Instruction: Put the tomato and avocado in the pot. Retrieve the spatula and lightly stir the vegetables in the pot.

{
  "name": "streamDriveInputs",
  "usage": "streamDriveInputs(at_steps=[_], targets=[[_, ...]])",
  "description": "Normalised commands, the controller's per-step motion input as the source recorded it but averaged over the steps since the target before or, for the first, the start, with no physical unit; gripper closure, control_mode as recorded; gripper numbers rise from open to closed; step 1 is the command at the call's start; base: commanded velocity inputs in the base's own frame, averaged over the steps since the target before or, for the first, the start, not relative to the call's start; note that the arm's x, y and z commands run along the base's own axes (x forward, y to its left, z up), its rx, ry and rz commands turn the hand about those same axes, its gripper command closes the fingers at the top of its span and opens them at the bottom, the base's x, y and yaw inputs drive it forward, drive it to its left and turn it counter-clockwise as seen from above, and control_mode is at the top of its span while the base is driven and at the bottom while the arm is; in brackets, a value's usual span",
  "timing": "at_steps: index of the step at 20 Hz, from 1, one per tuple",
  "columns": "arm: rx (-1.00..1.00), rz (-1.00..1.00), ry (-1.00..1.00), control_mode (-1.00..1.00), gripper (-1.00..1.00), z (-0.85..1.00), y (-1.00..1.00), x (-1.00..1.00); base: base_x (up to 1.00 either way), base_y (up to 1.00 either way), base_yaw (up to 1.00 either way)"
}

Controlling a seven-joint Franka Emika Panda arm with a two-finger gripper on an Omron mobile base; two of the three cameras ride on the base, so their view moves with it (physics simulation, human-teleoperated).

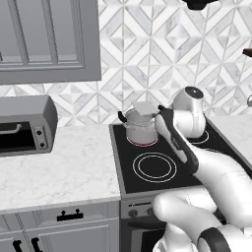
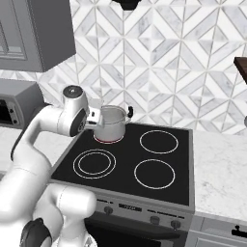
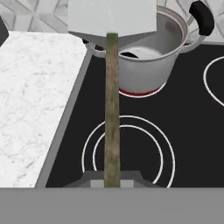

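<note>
1 spatula [image 3: 112, 87] pinched in the gripper [image 3: 112, 181], blade at the pot [image 3: 153, 52] rim on the far-left burner; contents unclear, stirring apparently left.

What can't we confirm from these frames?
- Pot contents: in the hand view the spatula blade covers most of the opening; in both base views the rim is too high to see inside. Tomato and avocado unconfirmed.
- Gripper fingertips: visible only near the hand view's bottom edge; in the base views the arm's own body hides them.
- Dark object above the stove: cut off by the top edge in the right base view.
</note>
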Motion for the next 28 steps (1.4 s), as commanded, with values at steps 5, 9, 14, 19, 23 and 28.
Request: streamDriveInputs(at_steps=[5, 9, 14, 19, 23, 28], targets=[[-0.08, 0.00, 0.02, -1.00, 1.00, 0.24, -0.43, 0.72, 0.00, 0.00, 0.00], [0.02, 0.00, 0.00, -1.00, 1.00, 0.00, 0.00, 0.01, 0.00, 0.00, 0.00], [0.15, 0.00, 0.01, -1.00, 1.00, 0.04, 0.01, 0.31, 0.00, 0.00, 0.00], [0.36, -0.20, 0.00, -1.00, 1.00, 0.16, 0.00, 0.28, 0.00, 0.00, 0.00], [0.52, -0.41, 0.00, -1.00, 1.00, 0.26, 0.04, 0.09, 0.00, 0.00, 0.00], [0.51, -0.46, 0.02, -1.00, 1.00, 0.29, 0.10, 0.00, 0.00, 0.00, 0.00]])
